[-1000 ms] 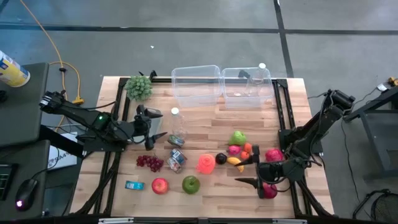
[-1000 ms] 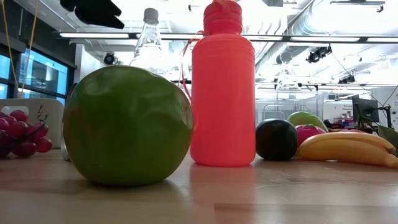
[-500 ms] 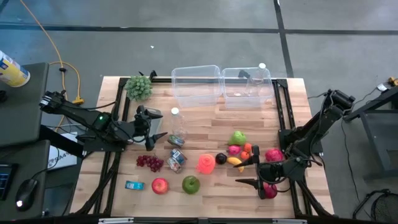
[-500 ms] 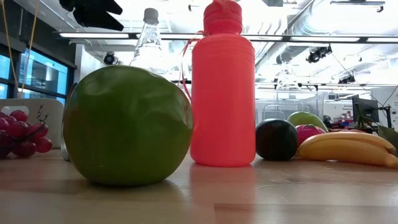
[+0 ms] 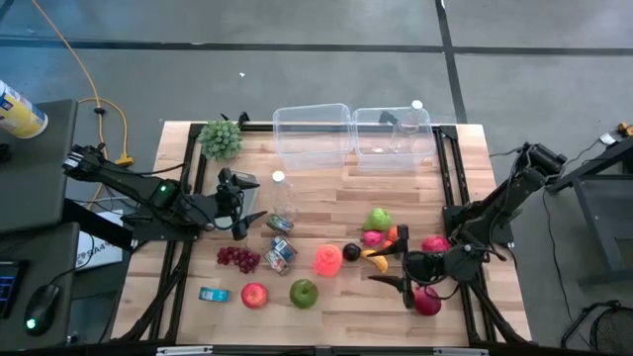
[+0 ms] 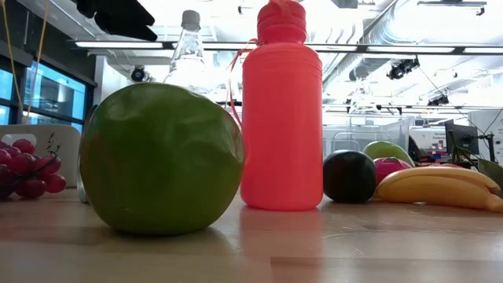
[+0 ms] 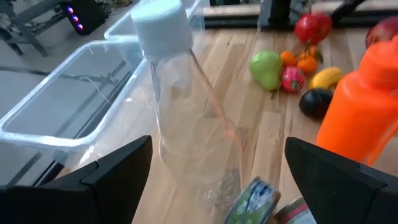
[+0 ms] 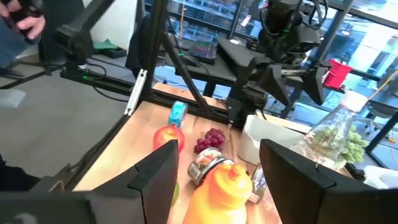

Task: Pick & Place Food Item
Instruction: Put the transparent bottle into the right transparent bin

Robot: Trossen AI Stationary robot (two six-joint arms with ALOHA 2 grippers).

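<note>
A fruit cluster lies right of the table's middle: green pear (image 5: 379, 219), pink fruit (image 5: 371, 237), orange (image 5: 393, 234), banana (image 5: 373, 256), dark plum (image 5: 351, 252). Two red fruits (image 5: 435, 245) (image 5: 427, 302) lie beside the right arm. My right gripper (image 5: 393, 260) (image 8: 219, 149) is open, high above the cluster's near right side, and points toward the table's left. My left gripper (image 5: 247, 218) (image 7: 217, 155) is open and faces the upright clear bottle (image 5: 282, 203) (image 7: 186, 112), a short way off it.
An orange bottle (image 5: 327, 259), a green apple (image 5: 304, 292), a red apple (image 5: 254, 295), grapes (image 5: 237, 259), a can (image 5: 280, 254) and a blue carton (image 5: 212, 294) stand near the near edge. Two clear bins (image 5: 312, 133) (image 5: 393, 138) and a green plant (image 5: 222, 138) sit along the far edge.
My right gripper has moved a little toward the table's left and far edge, closer to the fruit cluster, still open. The red fruit near the right arm's wrist shows more now.
</note>
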